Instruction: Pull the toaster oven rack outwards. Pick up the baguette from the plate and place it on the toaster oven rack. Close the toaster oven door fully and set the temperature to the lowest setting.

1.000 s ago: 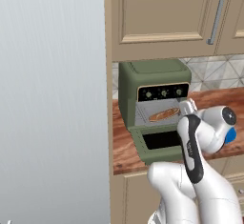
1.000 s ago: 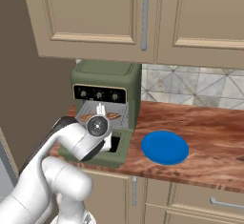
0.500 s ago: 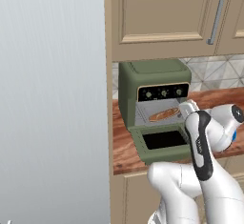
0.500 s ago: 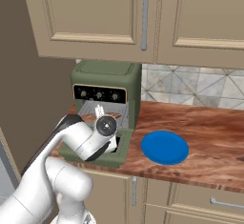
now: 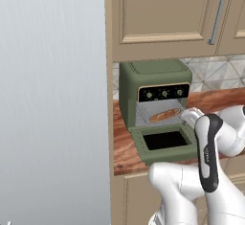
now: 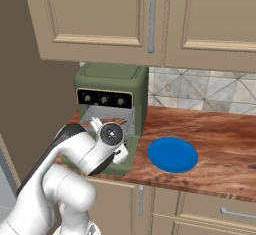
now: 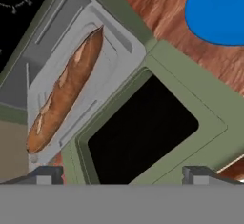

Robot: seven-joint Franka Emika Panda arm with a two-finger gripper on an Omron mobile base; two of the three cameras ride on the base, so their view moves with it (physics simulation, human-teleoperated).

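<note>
While above door [image 7: 190, 123], pincer [image 7: 123, 175] wide, empty.

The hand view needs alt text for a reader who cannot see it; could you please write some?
A baguette lies along the pulled-out grey toaster oven rack, above the toaster oven door, which is folded down flat with its dark window facing up. The open gripper shows two dark fingertips at the bottom, and the blue plate sits bare on the wooden counter.

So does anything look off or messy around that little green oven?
Nothing stands out. The baguette lies along the pulled-out toaster oven rack, the toaster oven door hangs open, flat and undamaged, and the blue plate sits empty on the counter. No spills.
</note>
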